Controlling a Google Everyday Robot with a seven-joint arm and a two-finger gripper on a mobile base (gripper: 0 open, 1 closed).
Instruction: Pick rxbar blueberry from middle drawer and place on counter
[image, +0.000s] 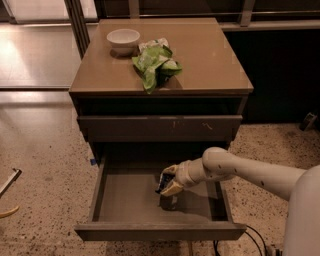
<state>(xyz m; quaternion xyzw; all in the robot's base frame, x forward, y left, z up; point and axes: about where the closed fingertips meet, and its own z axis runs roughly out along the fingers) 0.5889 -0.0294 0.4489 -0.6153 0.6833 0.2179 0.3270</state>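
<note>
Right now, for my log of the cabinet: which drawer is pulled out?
The middle drawer, with the gripper inside it; the scuffed-front drawer above it is shut.
</note>
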